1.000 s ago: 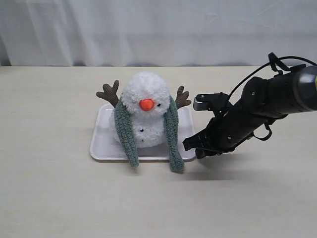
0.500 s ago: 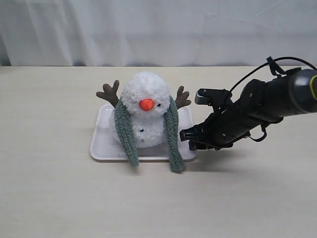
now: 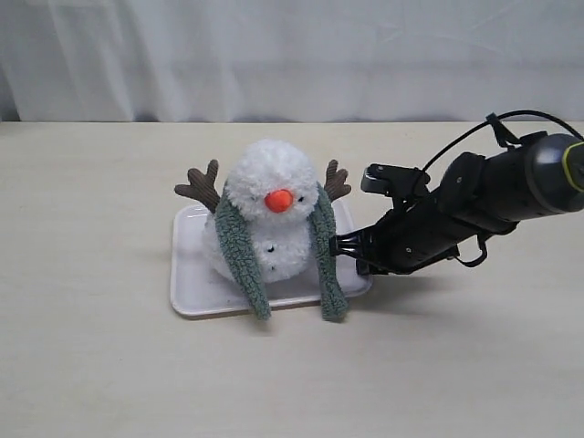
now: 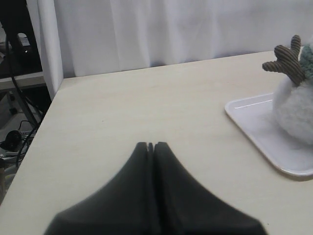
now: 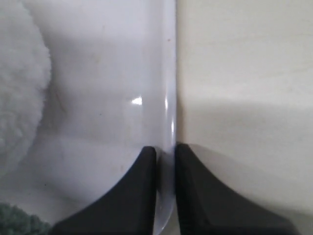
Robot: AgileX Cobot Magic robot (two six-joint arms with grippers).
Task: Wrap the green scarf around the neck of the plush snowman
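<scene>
L wrist view cuts plush snowman [image 4: 293,107] and white tray [image 4: 254,128] off at the frame edge, w/ only a sliver of green scarf [image 4: 308,56] showing; R wrist view catches mostly the tray & its rim, w/ blurred fluff & a scarf corner at the left edge.

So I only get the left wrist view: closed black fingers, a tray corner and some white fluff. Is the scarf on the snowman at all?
Observer: Yes. The exterior view shows the green scarf draped over the plush snowman, with both ends hanging down in front, uncrossed.
Operator: And where's the other arm?
Observer: The right gripper is at the white tray, on the edge at the right of the exterior view, beside the snowman.
Operator: Is it holding anything?
Observer: The right wrist view shows its fingers pinched on the tray's rim, one inside it and one outside.
</scene>
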